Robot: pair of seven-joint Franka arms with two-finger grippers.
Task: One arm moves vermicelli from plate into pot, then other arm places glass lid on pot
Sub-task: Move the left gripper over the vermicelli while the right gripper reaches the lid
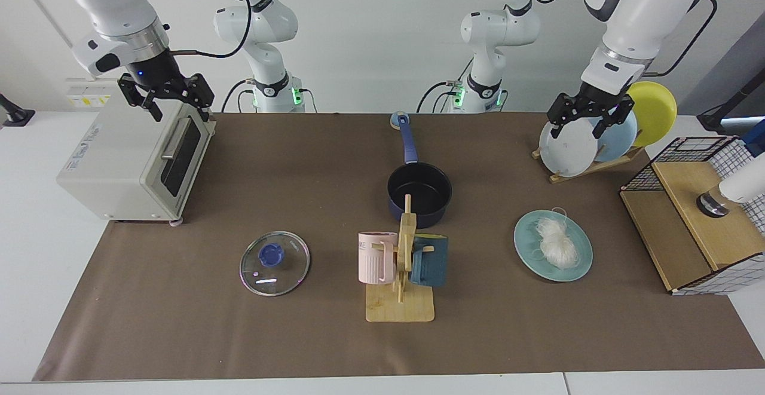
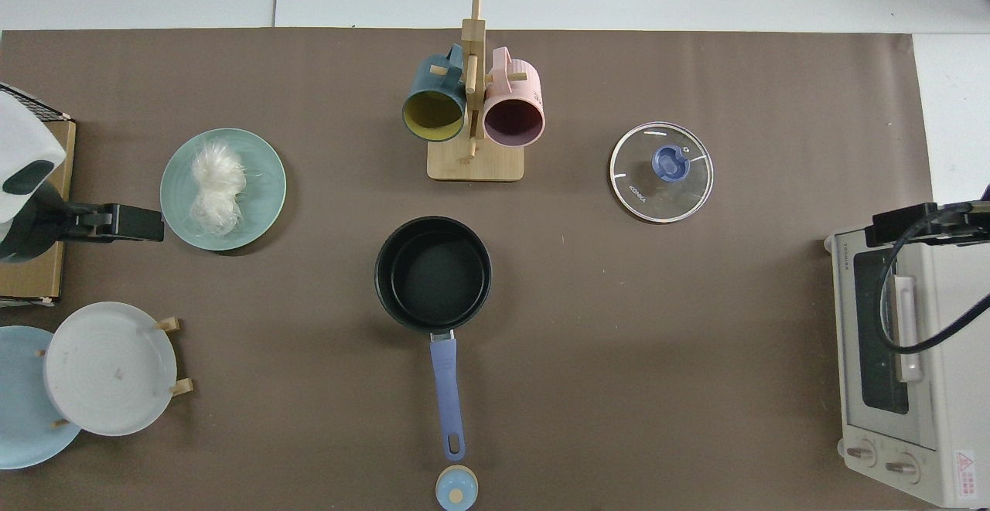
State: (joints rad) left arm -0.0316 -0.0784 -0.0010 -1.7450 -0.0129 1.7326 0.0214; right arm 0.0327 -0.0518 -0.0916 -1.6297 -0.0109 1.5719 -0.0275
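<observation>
Upper left of the frame, the right gripper (image 1: 169,97) hangs above the toaster oven (image 1: 134,165), fingers spread. Upper right, the left gripper (image 1: 588,121) hovers open in front of the racked plates (image 1: 571,147). Centre frame, the pot (image 1: 419,193) sits empty behind the mug stand (image 1: 401,299). The glass lid (image 1: 275,263) lies flat at lower left; the vermicelli (image 1: 557,243) rests on the plate (image 1: 529,251) at right.

The desk (image 1: 179,335) is viewed by the facing camera from across, angled down toward both arm bases, at mid range. It is viewed by the top camera from straight overhead. Most of the brown mat (image 2: 696,356) is shared by both views.
</observation>
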